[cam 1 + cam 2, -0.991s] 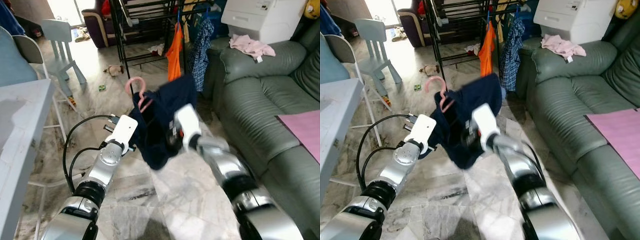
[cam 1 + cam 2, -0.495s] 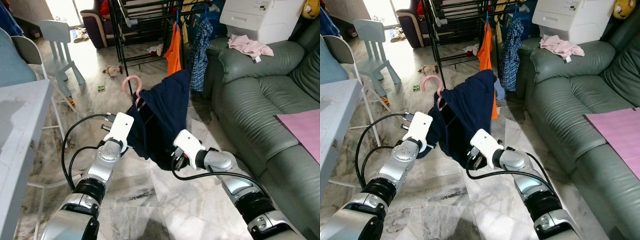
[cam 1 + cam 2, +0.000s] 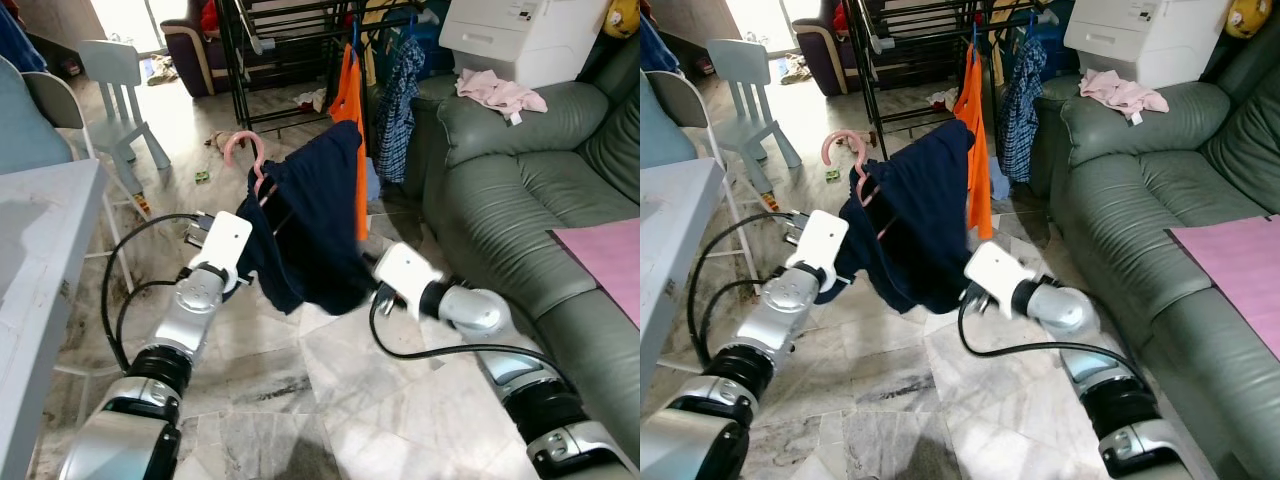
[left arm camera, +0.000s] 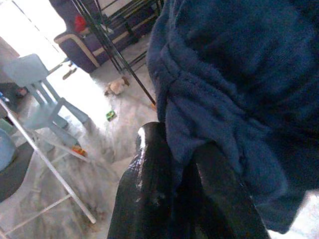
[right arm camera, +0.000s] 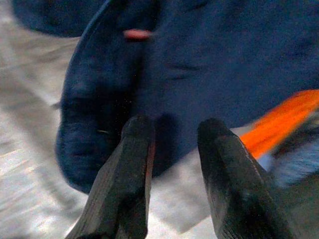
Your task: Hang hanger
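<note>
A pink hanger carries a dark navy garment, held up over the floor in front of the black drying rack. My left gripper is shut on the navy fabric at the hanger's left side; in the eye views the cloth hides its fingers. My right gripper is open beside the garment's lower right edge, pointing at the cloth with nothing between its fingers; its white wrist is just right of the hem. An orange top and a checked shirt hang on the rack behind.
A green sofa runs along the right, with a pink cloth and a white box at its far end. A white table and pale blue chairs stand left. A small toy lies on the marble floor.
My left gripper has raised the hanger and garment up and to the left. My right gripper has come out from the garment's hem and moved to the right.
</note>
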Tool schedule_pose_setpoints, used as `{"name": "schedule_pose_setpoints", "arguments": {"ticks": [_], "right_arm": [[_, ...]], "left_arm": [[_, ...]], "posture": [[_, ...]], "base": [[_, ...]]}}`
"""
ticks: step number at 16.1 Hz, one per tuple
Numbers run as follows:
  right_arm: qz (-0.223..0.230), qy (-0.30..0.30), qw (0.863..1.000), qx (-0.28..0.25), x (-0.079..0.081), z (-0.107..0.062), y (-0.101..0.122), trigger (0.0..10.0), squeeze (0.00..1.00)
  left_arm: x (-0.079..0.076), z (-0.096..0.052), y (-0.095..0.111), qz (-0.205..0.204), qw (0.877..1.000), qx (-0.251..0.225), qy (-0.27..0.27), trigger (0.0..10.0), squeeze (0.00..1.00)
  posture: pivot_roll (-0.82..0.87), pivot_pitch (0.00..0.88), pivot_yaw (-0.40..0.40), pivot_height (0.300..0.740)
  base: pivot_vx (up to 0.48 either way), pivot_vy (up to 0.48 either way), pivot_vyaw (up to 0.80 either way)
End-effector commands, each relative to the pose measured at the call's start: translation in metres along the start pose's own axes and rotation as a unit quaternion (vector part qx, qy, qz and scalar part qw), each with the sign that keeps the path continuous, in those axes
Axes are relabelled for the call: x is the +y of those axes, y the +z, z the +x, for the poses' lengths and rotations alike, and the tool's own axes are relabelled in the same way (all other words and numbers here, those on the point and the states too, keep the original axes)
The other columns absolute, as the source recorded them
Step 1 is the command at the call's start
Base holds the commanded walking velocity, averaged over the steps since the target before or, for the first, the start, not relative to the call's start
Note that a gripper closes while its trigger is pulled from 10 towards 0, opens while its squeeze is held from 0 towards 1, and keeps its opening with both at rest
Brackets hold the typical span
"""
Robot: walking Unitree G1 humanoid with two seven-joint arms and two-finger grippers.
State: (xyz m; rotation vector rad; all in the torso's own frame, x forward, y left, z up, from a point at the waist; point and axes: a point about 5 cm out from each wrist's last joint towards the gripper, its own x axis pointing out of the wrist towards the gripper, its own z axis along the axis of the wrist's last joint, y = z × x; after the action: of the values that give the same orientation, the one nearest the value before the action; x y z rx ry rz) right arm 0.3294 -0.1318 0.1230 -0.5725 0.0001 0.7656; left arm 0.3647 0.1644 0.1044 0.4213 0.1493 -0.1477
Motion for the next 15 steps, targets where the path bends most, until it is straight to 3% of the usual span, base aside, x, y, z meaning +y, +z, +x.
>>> {"name": "schedule_pose_setpoints", "arguments": {"ticks": [1, 2, 4, 6, 10, 13, 15], "right_arm": [[-0.006, -0.019, 0.999, -0.032, -0.011, 0.001, 0.012, 10.0, 1.0], [-0.007, -0.018, 0.999, -0.035, -0.012, 0.001, 0.013, 10.0, 1.0], [0.036, -0.013, 0.996, -0.079, -0.024, -0.005, 0.024, 10.0, 1.0], [0.018, 0.015, 0.997, -0.078, -0.029, -0.01, 0.023, 10.0, 1.0], [-0.048, 0.067, 0.996, -0.033, -0.062, -0.03, 0.021, 10.0, 1.0], [-0.053, 0.094, 0.994, -0.024, -0.078, -0.037, 0.026, 10.0, 1.0], [-0.028, 0.123, 0.992, -0.015, -0.078, -0.037, 0.023, 10.0, 1.0]], "left_arm": [[0.011, 0.004, 0.017, 0.0, 0.999, -0.037, 0.004, 0.0, 0.0], [0.011, 0.004, 0.017, 0.001, 0.999, -0.037, 0.002, 0.0, 0.0], [0.018, 0.002, 0.011, 0.025, 0.999, -0.032, -0.017, 0.0, 0.0], [0.017, 0.0, 0.013, 0.056, 0.995, -0.055, -0.06, 0.0, 0.0], [0.013, -0.013, 0.009, 0.207, 0.958, -0.093, -0.177, 0.0, 0.0], [0.011, -0.021, 0.008, 0.259, 0.93, -0.121, -0.232, 0.0, 0.0], [0.009, -0.023, 0.01, 0.278, 0.919, -0.138, -0.243, 0.0, 0.0]], "posture": [[-0.14, 0.0, 0.061, 0.74], [-0.14, 0.0, 0.061, 0.74], [-0.14, 0.0, 0.061, 0.74], [-0.14, 0.0, 0.063, 0.74], [-0.14, 0.0, 0.07, 0.74], [-0.14, 0.0, 0.072, 0.74], [-0.14, 0.0, 0.073, 0.74]], "base": [[0.0, 0.0, 0.0], [0.0, 0.0, 0.0], [0.0, 0.0, 0.0], [0.0, 0.0, 0.0], [0.0, 0.0, 0.0], [0.0, 0.0, 0.0], [0.0, 0.0, 0.0]]}}
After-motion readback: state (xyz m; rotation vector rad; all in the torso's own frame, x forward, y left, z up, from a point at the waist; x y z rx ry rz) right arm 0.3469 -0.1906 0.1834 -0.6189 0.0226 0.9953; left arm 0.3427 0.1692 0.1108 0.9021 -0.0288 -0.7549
